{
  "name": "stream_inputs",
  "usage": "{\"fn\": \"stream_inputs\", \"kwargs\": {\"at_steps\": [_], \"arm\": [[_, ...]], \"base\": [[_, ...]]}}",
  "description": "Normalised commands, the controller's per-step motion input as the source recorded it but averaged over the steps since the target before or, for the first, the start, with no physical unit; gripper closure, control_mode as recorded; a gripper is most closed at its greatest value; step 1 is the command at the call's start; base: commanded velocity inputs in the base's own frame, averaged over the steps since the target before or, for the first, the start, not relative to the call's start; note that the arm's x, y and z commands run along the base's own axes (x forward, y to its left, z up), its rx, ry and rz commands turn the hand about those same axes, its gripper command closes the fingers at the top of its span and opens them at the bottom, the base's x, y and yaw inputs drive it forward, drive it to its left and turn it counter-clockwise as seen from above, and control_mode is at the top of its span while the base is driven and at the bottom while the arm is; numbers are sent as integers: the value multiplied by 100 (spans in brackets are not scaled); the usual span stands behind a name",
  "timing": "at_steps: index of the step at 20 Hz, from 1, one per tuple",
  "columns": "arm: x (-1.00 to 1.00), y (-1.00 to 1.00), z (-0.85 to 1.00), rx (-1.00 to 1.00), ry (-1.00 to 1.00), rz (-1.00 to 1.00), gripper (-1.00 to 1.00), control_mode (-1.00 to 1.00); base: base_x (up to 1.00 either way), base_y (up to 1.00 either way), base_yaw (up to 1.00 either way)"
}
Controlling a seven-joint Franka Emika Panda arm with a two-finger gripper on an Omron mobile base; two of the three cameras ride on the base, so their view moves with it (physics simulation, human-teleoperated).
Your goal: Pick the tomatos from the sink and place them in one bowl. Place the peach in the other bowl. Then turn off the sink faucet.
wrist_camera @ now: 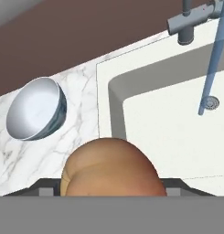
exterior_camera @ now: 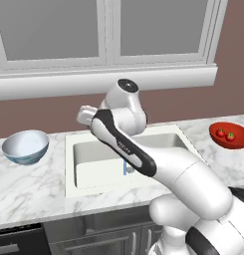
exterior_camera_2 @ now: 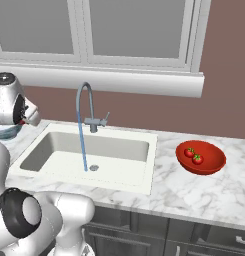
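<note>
No readable writing anywhere; the gripper clasps the peach above the sink

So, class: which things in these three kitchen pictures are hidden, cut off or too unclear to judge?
- Gripper fingertips: in the hand view they show only at either side of the peach, so the contact itself is unseen.
- Faucet: in the left base view the arm hides it; in the hand view the top edge cuts off its spout.
- White and blue bowl: in the right base view the arm covers most of it.
- Sink: the arm hides part of the basin floor in the left base view.
</note>
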Motion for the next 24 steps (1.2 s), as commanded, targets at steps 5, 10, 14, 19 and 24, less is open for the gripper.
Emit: {"fn": "stream_inputs", "kwargs": {"at_steps": [5,10,14,19,24], "arm": [[0,43,15,5,5,0,100,-100],[0,46,1,4,3,0,100,-100],[0,42,0,3,0,0,100,-100],[0,45,0,0,0,0,100,-100],[10,38,-9,0,0,0,100,-100]], "base": [[0,0,0],[0,0,0],[0,0,0],[0,0,0],[0,0,0]]}}
